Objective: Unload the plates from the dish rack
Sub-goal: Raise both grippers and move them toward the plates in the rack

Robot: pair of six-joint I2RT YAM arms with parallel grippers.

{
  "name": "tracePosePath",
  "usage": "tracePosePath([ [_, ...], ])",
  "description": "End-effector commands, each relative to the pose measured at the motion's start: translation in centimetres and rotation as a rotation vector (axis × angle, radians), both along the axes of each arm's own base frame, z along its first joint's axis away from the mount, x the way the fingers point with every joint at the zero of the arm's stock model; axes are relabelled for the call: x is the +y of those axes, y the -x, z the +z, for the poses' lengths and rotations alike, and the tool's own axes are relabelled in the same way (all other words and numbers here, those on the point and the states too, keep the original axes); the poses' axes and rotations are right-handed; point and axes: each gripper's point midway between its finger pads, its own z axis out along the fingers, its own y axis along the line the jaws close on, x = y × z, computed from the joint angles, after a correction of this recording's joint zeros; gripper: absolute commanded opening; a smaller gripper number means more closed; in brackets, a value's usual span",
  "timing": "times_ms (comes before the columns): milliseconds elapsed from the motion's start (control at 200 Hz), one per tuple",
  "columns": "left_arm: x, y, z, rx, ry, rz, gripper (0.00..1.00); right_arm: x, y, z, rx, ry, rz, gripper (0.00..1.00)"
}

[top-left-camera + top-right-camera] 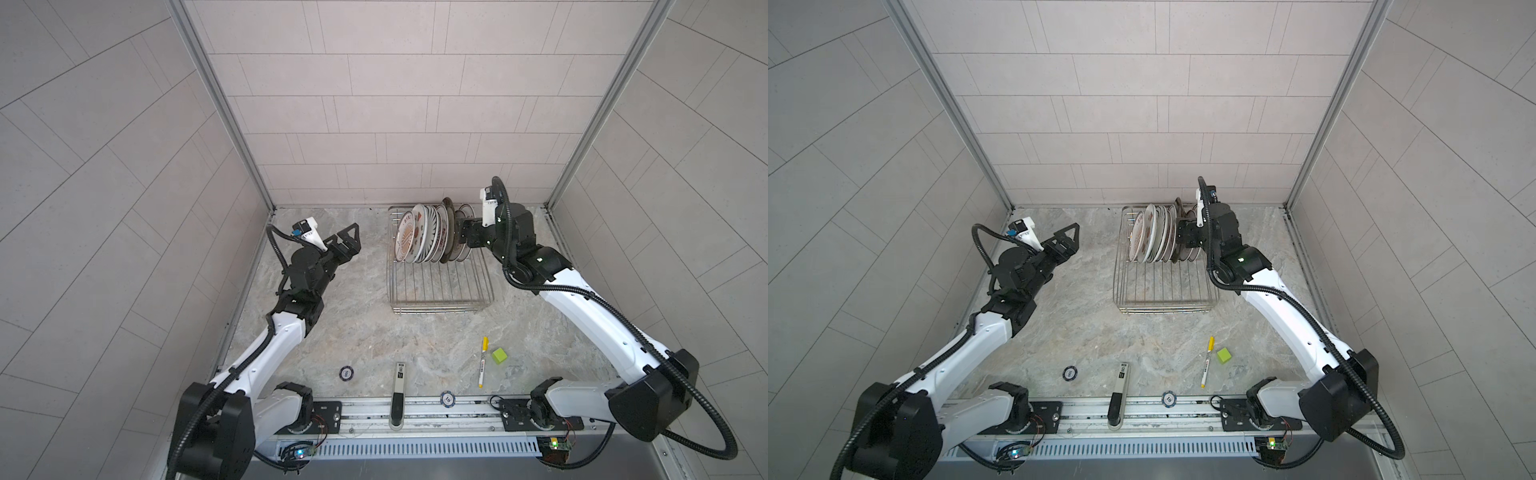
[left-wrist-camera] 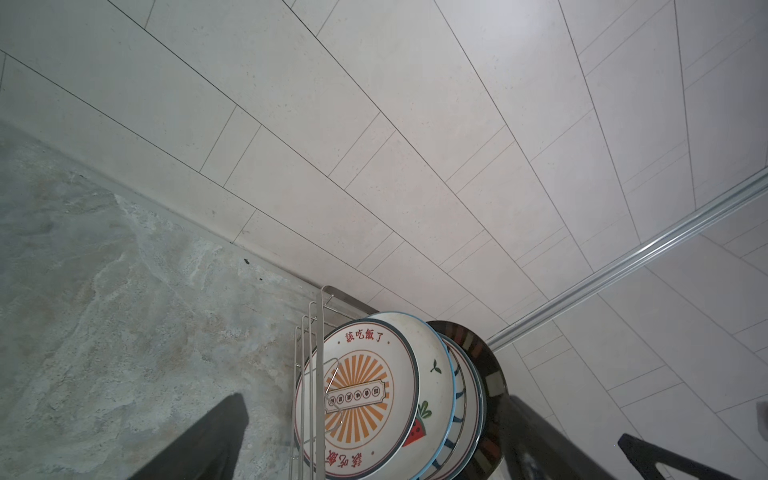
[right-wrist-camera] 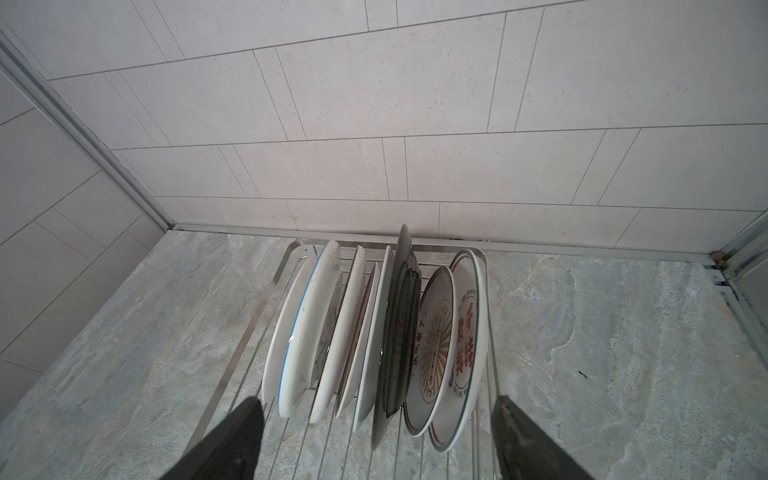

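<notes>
Dish rack (image 1: 440,305): chrome wire, on marble-look table (image 1: 365,332), just ahead of right tool (image 1: 460,237), well apart from left tool (image 1: 352,241).
Plates (image 1: 419,239): row on edge in rack, leaning. Dark plate (image 3: 399,332) tallest, mid-row. Sunburst plate (image 2: 357,395) at end nearest left tool, red-character plate (image 3: 465,332) at end farthest from it.
Right tool: fingers wide apart, row just ahead between them.
Left tool: fingers apart, empty.
Yellow marker (image 1: 483,361), green cube (image 1: 499,355), poker chips (image 1: 346,373): well behind tools.
</notes>
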Motion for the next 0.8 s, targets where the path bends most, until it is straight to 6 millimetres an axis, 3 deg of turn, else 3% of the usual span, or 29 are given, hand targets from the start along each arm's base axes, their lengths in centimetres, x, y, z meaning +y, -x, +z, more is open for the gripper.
tracePosePath([
  [0,0.6,-0.9,-0.7,0.045,-0.099,0.063,1.00,0.4,-0.3,-0.3,0.046,0.055,-0.013,0.81],
  [195,-2.0,-1.4,-2.3,0.096,-0.149,0.003,1.00,2.6,-1.8,-1.0,0.125,0.104,0.021,0.75],
  [475,-6.7,-1.6,-3.3,0.107,-0.141,-0.120,1.00,5.3,-4.3,-2.7,0.219,0.185,0.031,0.53],
  [796,-10.0,-1.6,-3.4,0.083,-0.089,-0.205,1.00,4.6,-6.9,-5.3,0.306,0.356,-0.084,0.43],
])
